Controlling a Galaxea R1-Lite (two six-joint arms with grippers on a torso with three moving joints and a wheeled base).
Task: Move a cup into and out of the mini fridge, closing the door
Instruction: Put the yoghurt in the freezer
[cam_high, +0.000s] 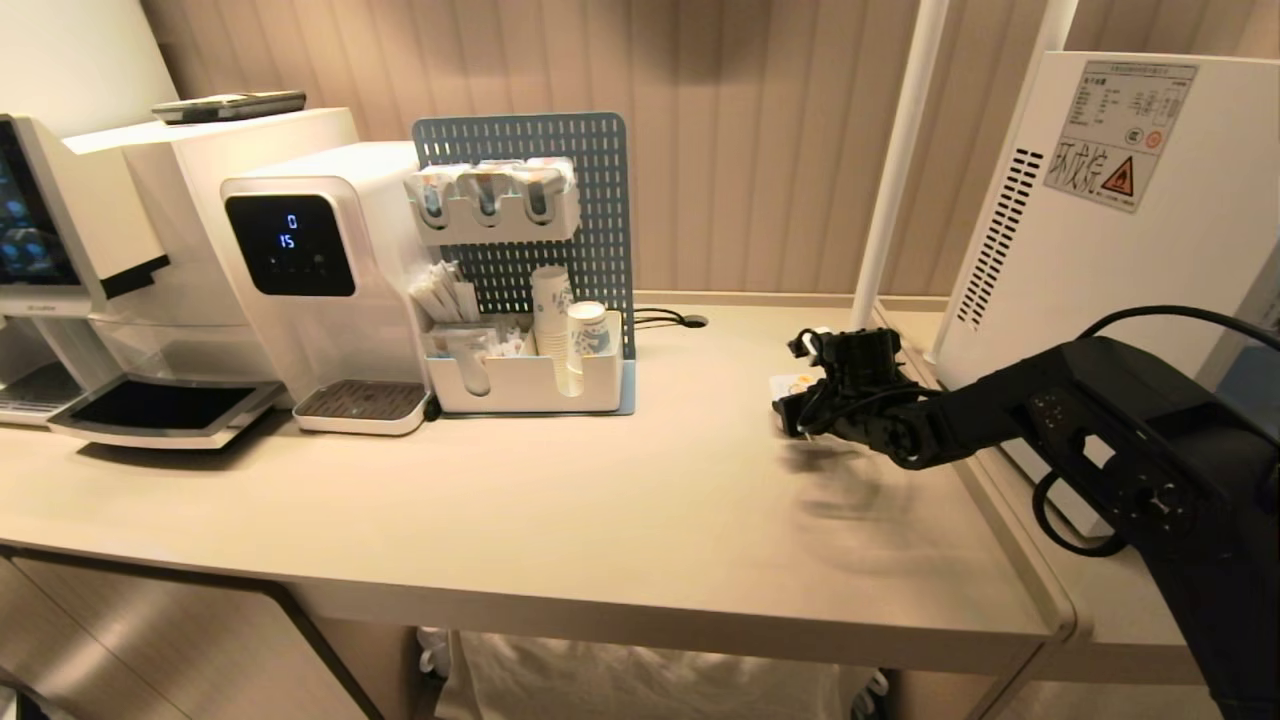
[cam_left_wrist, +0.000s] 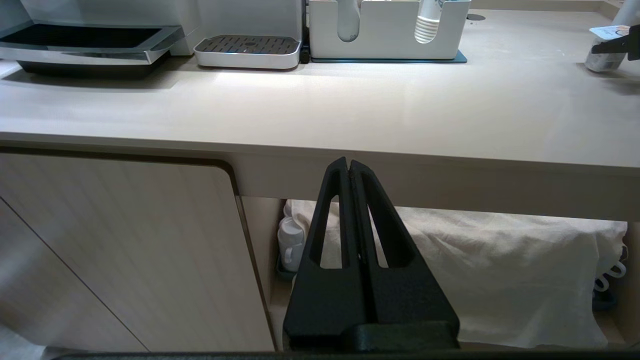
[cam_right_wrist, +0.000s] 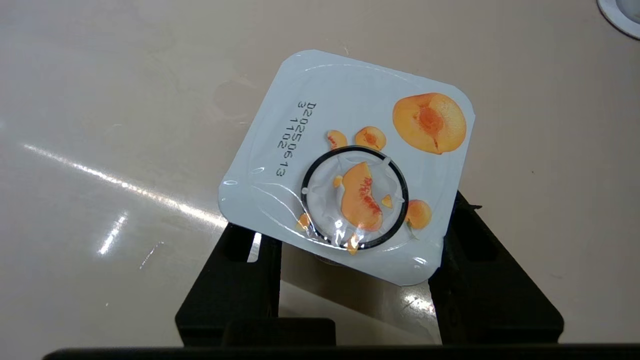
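Note:
A square yogurt cup (cam_right_wrist: 350, 150) with a peach-printed foil lid stands on the beige counter (cam_high: 600, 500), just left of the white mini fridge (cam_high: 1100, 260). My right gripper (cam_right_wrist: 355, 235) comes down over the cup, and its fingers (cam_right_wrist: 250, 280) have closed in on both sides under the overhanging lid. In the head view the cup (cam_high: 790, 384) shows only as a white sliver behind the right gripper (cam_high: 812, 385). The fridge shows its vented side; the door is out of view. My left gripper (cam_left_wrist: 348, 162) hangs shut and empty below the counter's front edge.
A white water dispenser (cam_high: 320, 280) and a coffee machine (cam_high: 90, 260) stand at the back left. Beside them is a blue pegboard organiser (cam_high: 530, 300) holding paper cups. A white pole (cam_high: 895, 170) rises beside the fridge. Cloth-covered items (cam_left_wrist: 500, 270) lie under the counter.

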